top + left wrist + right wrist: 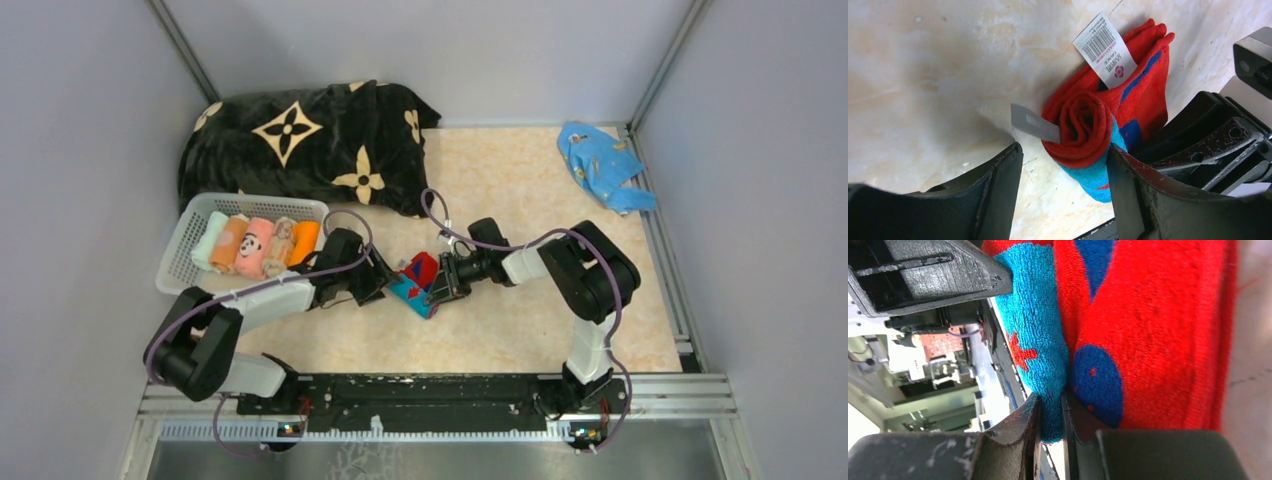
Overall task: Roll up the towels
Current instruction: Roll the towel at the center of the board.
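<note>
- While the red-and-teal towel (420, 282) lies mid-table, your arms meet over it: left gripper (384, 284) from one side, right gripper (438, 288) from the other.
- Left wrist view: your left jaws stand spread, straddling the roll (1082, 125), whose red spiral end faces the camera. One finger (1135, 195) touches the roll's side; the other (998, 187) stands apart from it. This looks like a stance for closing on the roll and turning it further.
- Right wrist view: your right fingers (1013, 435) are pressed almost together, pinching a teal fold at the towel's edge. That grip probably anchors the cloth so the roll stays tight and does not slide.
- A loose red part lies just beyond the roll, with a white barcode tag (1104, 50) on top, so rolling seems unfinished.
- A white basket (190, 225) sits at the left, holding five rolled towels (255, 245) side by side, likely where this one goes.
- A black blanket (300, 140) lies at the back; a blue cloth (595, 165) lies in the far right corner, well apart.
</note>
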You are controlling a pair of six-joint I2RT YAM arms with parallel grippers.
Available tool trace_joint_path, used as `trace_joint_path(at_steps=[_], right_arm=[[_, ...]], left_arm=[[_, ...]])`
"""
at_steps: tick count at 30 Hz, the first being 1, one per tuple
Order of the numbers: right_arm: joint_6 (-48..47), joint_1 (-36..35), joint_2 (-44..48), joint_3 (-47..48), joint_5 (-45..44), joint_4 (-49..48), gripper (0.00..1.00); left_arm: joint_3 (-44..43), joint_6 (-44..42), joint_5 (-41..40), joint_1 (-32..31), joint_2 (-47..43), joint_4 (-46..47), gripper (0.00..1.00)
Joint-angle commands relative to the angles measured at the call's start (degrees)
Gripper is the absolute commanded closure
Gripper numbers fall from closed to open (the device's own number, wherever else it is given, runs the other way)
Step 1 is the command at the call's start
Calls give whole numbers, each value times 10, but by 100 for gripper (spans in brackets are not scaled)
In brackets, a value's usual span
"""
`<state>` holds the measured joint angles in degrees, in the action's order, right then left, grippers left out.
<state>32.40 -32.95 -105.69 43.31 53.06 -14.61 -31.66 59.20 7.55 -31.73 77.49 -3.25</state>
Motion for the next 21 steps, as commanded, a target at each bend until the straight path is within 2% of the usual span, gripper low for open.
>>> trace_joint_path(at_steps=[1, 6, 10, 16, 21], right_arm=[[55, 23, -24, -21, 8, -72, 84], [39, 25, -16, -26, -19, -44, 79], [-19, 24, 62, -20, -75, 46, 70], [-140, -17, 199, 20, -258, 205, 54], [-202, -120, 253, 34, -431, 236, 46]], left_arm=[[-23, -12, 19, 2, 37, 39, 33], [-37, -16, 16, 2, 76, 41, 36], [-47, -17, 9, 2, 96, 21, 38], [-48, -15, 5, 2, 112, 9, 40], [-50, -15, 8, 2, 120, 7, 41]])
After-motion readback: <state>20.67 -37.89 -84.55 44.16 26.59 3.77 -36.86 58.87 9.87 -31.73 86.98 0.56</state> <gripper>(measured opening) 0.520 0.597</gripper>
